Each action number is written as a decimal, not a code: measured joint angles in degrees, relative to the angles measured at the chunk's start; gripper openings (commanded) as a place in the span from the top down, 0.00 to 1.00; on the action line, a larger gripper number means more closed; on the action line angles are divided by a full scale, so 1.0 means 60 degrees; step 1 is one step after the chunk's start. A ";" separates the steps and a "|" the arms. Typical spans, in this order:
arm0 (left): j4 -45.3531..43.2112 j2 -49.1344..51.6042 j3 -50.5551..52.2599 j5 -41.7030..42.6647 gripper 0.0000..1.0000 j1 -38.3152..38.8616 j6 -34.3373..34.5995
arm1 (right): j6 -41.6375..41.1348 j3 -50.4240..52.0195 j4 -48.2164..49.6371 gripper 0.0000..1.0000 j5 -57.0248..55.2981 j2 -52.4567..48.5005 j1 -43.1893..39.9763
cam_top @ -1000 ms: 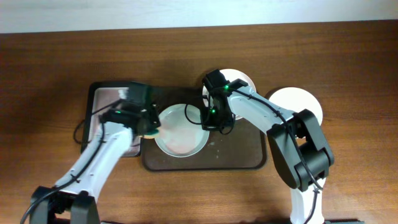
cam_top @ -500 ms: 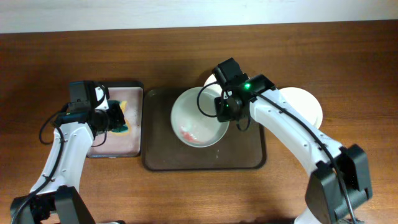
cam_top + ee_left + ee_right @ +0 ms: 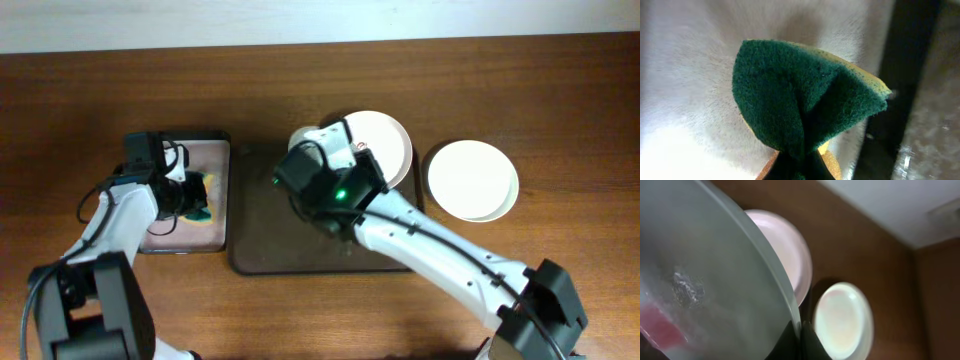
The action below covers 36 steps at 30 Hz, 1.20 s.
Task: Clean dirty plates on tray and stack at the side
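My right gripper is shut on the rim of a white plate with a red smear, and holds it tilted above the dark brown tray. In the overhead view my right wrist hides nearly all of that plate. A white plate lies at the tray's back right corner. Another white plate sits on the table to the right of the tray. My left gripper is shut on a green and yellow sponge, low over the small pinkish tray.
The small black-rimmed pinkish tray stands just left of the dark tray, their edges close together. Bare wooden table lies behind and to the far right. A pale wall edge runs along the back.
My left gripper has carried the sponge from the plate back over the small tray. My right gripper has lifted and tilted the smeared plate over the dark tray.
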State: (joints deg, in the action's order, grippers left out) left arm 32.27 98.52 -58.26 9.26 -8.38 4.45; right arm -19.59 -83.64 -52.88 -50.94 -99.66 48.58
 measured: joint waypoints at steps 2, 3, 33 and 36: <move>-0.0033 0.0248 0.0000 0.0000 1.00 0.0000 -0.0051 | 0.0033 0.0000 0.0109 0.96 -0.0667 0.0000 0.0339; -0.0033 0.0324 0.0000 0.0000 1.00 0.0000 -0.0062 | 0.0033 0.0000 0.0117 0.96 -0.0973 0.0000 0.0492; -0.0062 0.0375 0.0000 0.0000 1.00 0.0000 -0.0066 | -0.2189 0.0029 -0.0375 0.96 0.3512 0.0525 -0.4444; -0.0058 0.0375 0.0000 0.0000 1.00 0.0000 -0.0066 | -0.2310 0.0033 -0.0732 0.96 0.5089 0.0568 -0.6419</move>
State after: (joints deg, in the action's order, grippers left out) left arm 31.92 100.77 -58.26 9.26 -8.38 4.05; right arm -33.45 -83.44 -57.28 -20.40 -96.25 10.07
